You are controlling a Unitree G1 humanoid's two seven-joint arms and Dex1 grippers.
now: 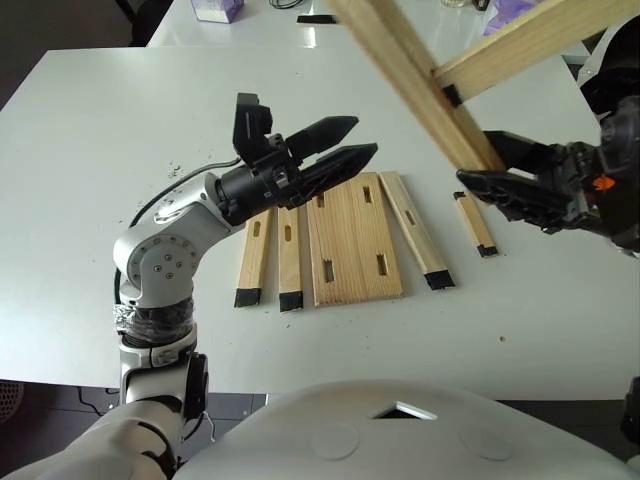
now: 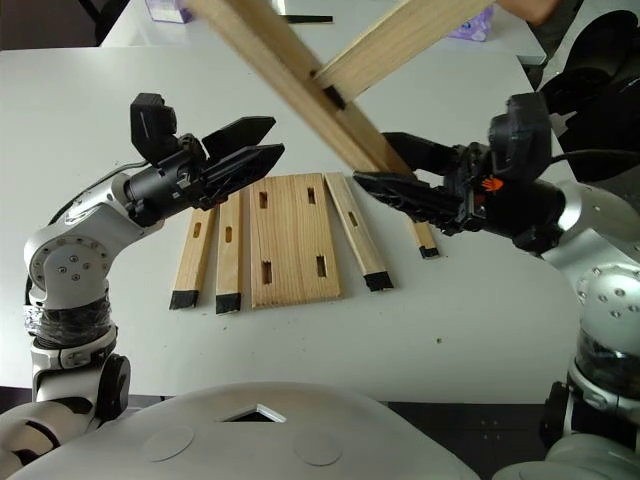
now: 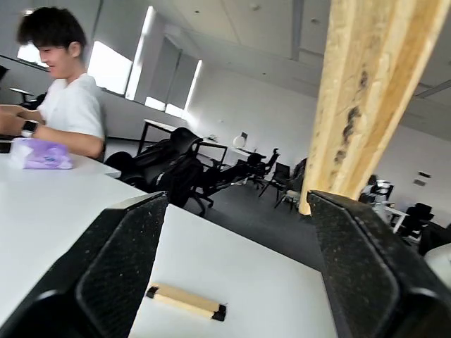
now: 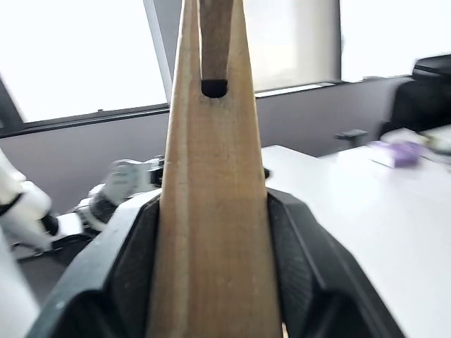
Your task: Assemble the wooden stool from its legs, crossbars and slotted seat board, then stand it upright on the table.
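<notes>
Right gripper (image 2: 372, 160) pinching pale square-edged leg (image 2: 275, 60) (crossbar (image 2: 400, 35) slotted in), left gripper (image 1: 365, 135) spread near seat board (image 1: 352, 235)

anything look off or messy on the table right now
Nothing looks broken. A few dark crumbs lie scattered on the table left of the boards. The leg to the right of the seat board splays slightly away from it rather than lying parallel.

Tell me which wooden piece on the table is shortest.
The short crossbar, farthest to the robot's right; the legs and seat board are clearly longer.
</notes>
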